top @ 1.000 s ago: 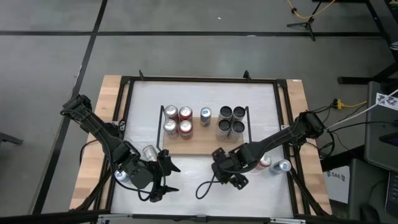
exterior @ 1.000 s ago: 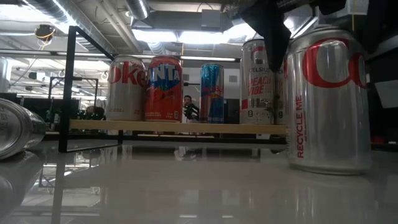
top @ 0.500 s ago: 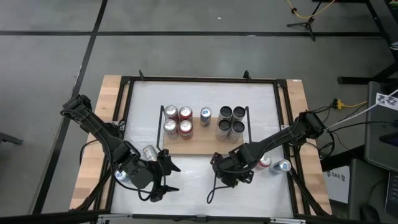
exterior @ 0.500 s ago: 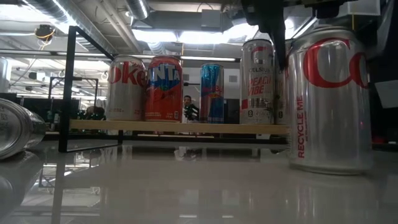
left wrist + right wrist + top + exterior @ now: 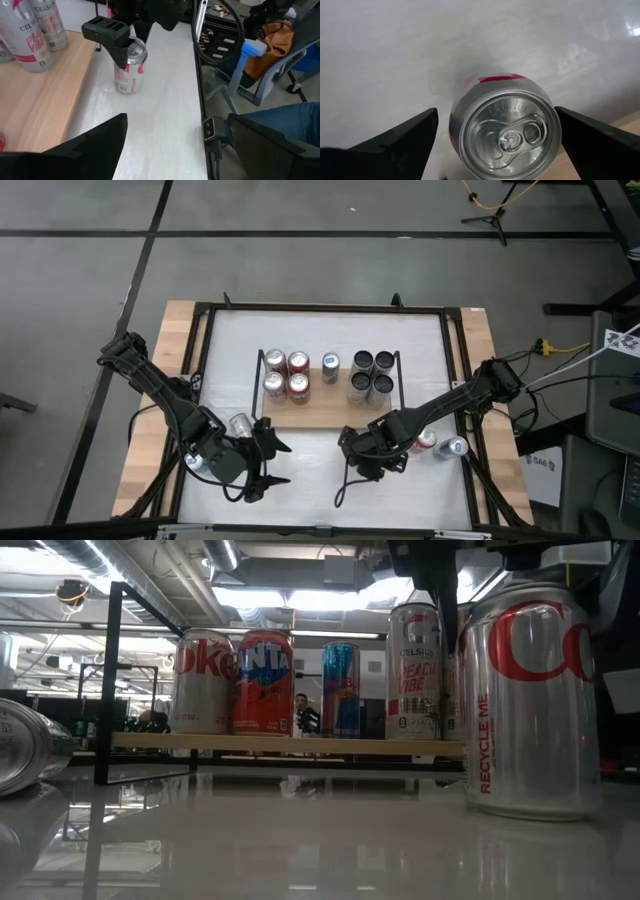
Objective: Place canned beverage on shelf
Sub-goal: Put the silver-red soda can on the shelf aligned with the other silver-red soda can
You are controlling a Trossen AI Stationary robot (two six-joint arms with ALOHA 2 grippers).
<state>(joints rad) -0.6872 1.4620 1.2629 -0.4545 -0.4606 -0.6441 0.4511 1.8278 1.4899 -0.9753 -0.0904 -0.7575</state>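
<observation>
just in front of the shelf (image 5: 330, 412), on the white tabletop (image 5: 300, 480), the silver diet coke can (image 5: 129, 67) stands upright with its long axis vertical, and the right claw (image 5: 362, 452) hangs directly over it, pointing down. from the right wrist view the can's lid (image 5: 509, 134) sits centred between the two dark fingers (image 5: 402, 137), which stand wide apart on either side and do not touch it; the claw is open and holds nothing. so the relation that matters is simple: the can lies straight below the claw along its own axis, and the likely next move is a plain descent until the fingers flank the can's wall, then a squeeze. the left wrist view shows one finger of the right claw already level with the can's rim, just beside it. the shelf lies beyond the can, near it, away from the robot, with four red and silver cans (image 5: 286, 374) at its left end, a blue can (image 5: 330, 366) in the middle and four celsius cans (image 5: 371, 376) at its right end; its front strip looks bare. the left claw (image 5: 262, 463) waits open and empty over the tabletop's near left part, well apart from the can, with a silver can (image 5: 241, 425) lying on its side near it. the right arm is plainly nearer.
</observation>
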